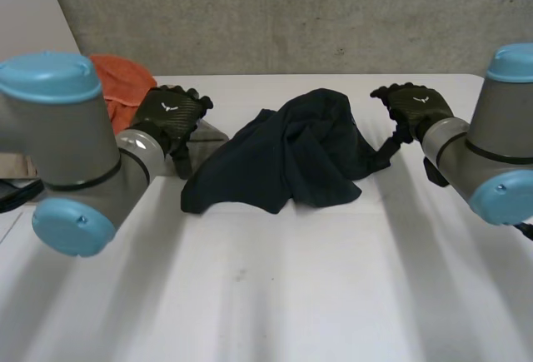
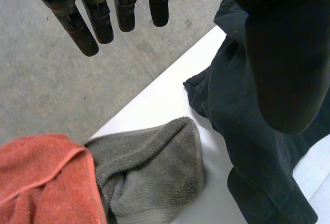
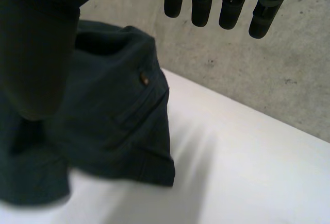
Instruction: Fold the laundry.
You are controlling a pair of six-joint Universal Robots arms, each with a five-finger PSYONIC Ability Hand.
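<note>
A dark navy garment lies crumpled in a heap at the middle of the white table. My left hand hovers just left of the heap, open, its straight fingers holding nothing. In the left wrist view the garment lies beside the hand. My right hand hovers at the heap's right side, open too, with fingers straight and empty. The right wrist view shows the garment with a small button on it, to the right of the thumb.
An orange towel and a grey towel lie bunched at the table's far left corner, behind my left hand. A concrete wall stands behind the table. The near half of the table is bare white.
</note>
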